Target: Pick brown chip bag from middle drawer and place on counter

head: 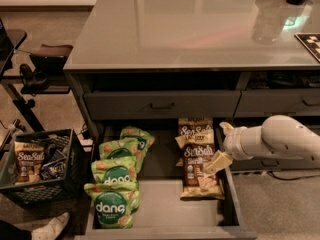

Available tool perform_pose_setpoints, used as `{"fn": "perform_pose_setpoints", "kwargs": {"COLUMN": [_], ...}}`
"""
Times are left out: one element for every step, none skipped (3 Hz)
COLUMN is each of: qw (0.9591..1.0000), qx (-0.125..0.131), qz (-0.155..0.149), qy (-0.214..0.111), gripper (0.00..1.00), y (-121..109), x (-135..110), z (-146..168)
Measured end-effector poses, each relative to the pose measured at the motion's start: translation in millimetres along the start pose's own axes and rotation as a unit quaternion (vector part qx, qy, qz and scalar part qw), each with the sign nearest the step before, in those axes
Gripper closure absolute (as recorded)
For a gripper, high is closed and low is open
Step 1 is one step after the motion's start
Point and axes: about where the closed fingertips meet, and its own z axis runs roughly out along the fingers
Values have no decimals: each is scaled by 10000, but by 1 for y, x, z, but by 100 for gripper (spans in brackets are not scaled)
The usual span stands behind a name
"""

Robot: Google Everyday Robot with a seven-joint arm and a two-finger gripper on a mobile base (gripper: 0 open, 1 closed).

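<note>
**Clear lane down the drawer's middle, both flanks crowded**

The middle drawer (150, 211) is pulled out and open from above. Its pale floor is bare from centre to 6 o'clock. That lane runs between the green dang bags (117, 184) at 9 o'clock and the brown chip bag (200, 174) at 3 o'clock, which overlaps a second Sea Salt bag (195, 131) behind it. At 12 o'clock the shallower drawer front (160, 104) and the counter (190, 29) edge hang over the back. The gripper (223, 145) sits at 3 o'clock above the right wall with its fingers spread, the lower one over the brown chip bag.
</note>
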Motion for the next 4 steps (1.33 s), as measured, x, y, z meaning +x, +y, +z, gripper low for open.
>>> {"fn": "perform_pose_setpoints", "kwargs": {"qw": [9997,9997,9992,9979], "qx": [74,74,262,445], "qz": [232,232,284,410], "qy": [-1,0,42,240], "gripper": [0,0,0,0], "y": [-11,-11,-12,-13], "x": [17,17,25,41], "z": [10,10,28,64]}}
